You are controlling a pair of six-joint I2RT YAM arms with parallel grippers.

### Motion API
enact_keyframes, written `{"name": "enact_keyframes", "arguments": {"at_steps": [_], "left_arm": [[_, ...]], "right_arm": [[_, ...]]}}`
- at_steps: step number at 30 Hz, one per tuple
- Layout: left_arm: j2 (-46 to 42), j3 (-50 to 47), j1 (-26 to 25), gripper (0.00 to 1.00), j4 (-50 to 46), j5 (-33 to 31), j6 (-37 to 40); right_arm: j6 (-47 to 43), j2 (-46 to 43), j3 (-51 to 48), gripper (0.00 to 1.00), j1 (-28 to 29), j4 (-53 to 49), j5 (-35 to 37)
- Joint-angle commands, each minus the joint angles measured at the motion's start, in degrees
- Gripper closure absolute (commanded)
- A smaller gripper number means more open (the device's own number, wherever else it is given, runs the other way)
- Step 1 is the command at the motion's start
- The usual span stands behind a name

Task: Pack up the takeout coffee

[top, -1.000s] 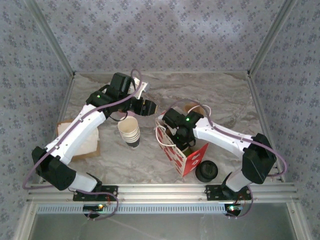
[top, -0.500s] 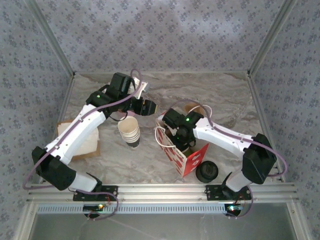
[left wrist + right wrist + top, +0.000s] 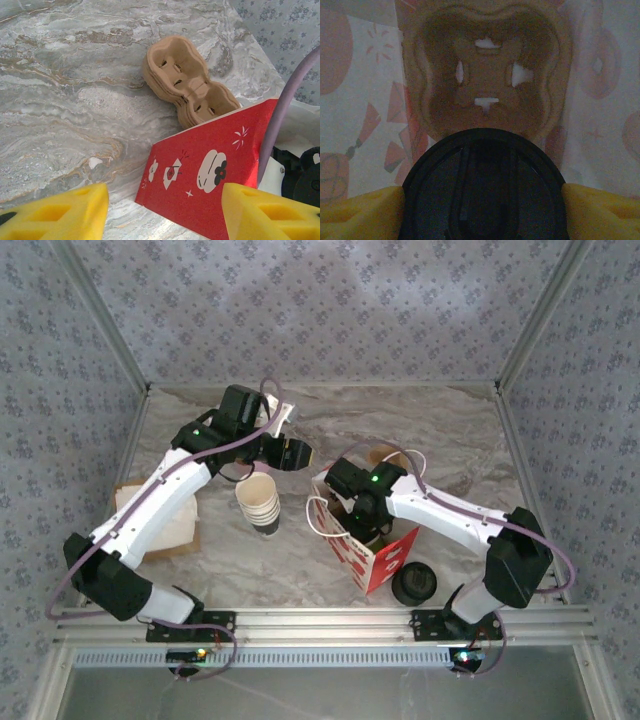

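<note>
Right gripper [image 3: 482, 210] inside red paper bag [image 3: 368, 552] | pads [image 3: 355, 207] flank black-lidded paper cup [image 3: 482, 185], grip unclear | left gripper [image 3: 165, 210] released, empty

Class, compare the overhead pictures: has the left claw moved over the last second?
No. The left claw holds the same spot beyond the stack of white cups.
</note>
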Motion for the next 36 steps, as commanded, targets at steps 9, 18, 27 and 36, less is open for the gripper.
{"name": "enact_keyframes", "arguments": {"at_steps": [9,18,27,36], "left_arm": [[-0.3,0.73,0.5,0.38,0.78,0.2,-0.2],[-0.22,0.96,0.44,0.37,0.76,0.22,-0.34],[-0.13,1.03,0.44,0.36,0.91,0.13,-0.31],[-0.15,0.76,0.44,0.36,1.09,0.22,-0.38]], "right_arm": [[0.73,-1.31,1.68,0.14,0.42,-2.44,0.69],[0.81,-1.4,1.95,0.11,0.49,-2.74,0.76],[1.08,-2.24,2.38,0.09,0.47,-3.04,0.36],[1.16,-2.83,2.73,0.06,0.43,-3.35,0.65]]}}
